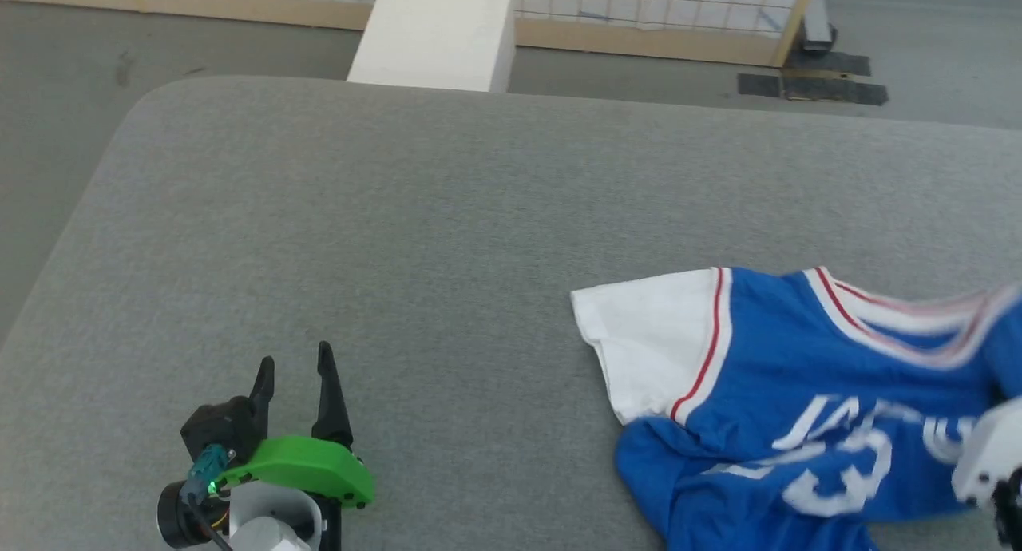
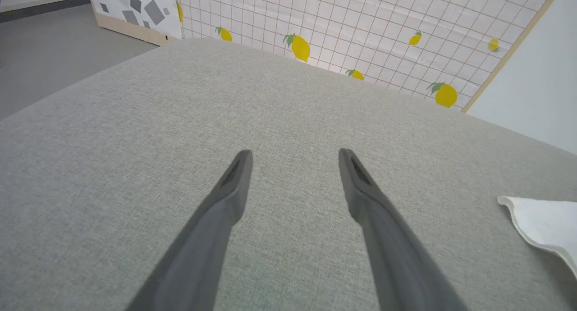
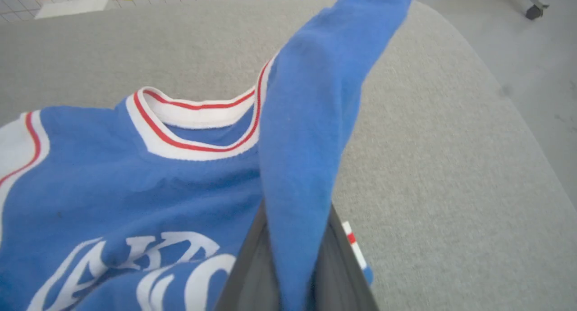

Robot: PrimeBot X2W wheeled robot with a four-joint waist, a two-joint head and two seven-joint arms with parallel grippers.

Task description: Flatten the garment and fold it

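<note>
Two grippers stand in very different states. The right gripper (image 3: 293, 266) is pinched tight on a fold of blue cloth (image 3: 311, 121) of the garment (image 1: 798, 391), and the fold rises between its dark fingers in the right wrist view. The left gripper (image 1: 295, 358) hangs with its jaws spread wide and holds nothing. It is over the bare grey padded table (image 1: 399, 216) at the near left, well apart from the shirt. The garment lies at the near right of the table, crumpled rather than flat. Its white sleeve (image 1: 647, 335) spreads toward the left, its red-striped collar (image 3: 194, 139) lies toward the far side, and the white lettering and number are rucked and partly folded over. I judge the step in hand to be the flattening, at its very start, with a first grasp on the right-hand part of the shirt and no folding yet begun. The next move likely calls for drawing the pinched fold up and out to the right so the doubled cloth opens. The left gripper would then need to travel right and take the white sleeve or the near hem, so the shirt can be stretched between the two. Whether the right gripper has sleeve, shoulder or hem I cannot tell.
</note>
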